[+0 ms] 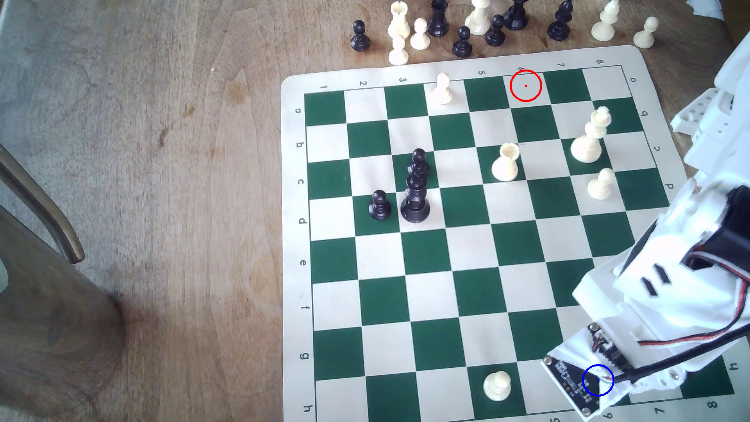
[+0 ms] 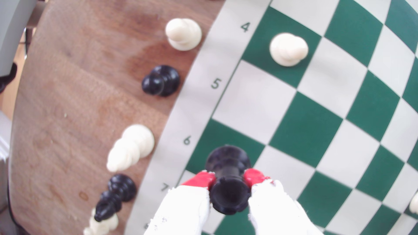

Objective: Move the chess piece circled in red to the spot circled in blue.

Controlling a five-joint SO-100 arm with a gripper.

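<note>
In the wrist view, the black rook-topped piece (image 2: 228,194) stands upright between my red-tipped fingers (image 2: 201,178). My gripper (image 2: 229,178) is shut on its narrow waist. The piece's round base lies over a dark green square (image 2: 217,137) at the board's edge, beside the printed 6; I cannot tell whether it touches the board. In the exterior view, the white arm (image 1: 669,292) reaches over the board's near right corner, and the blue ring (image 1: 598,380) sits over its wrist, hiding that square. The red ring (image 1: 525,85) marks a bare cream square at the far edge.
A white pawn (image 1: 497,385) stands two squares to the exterior view's left of the wrist. A tall black piece (image 1: 416,199), a black pawn (image 1: 379,205) and several white pieces (image 1: 505,162) stand further up the board. Captured pieces (image 2: 131,146) lie on the wood along the board's edge.
</note>
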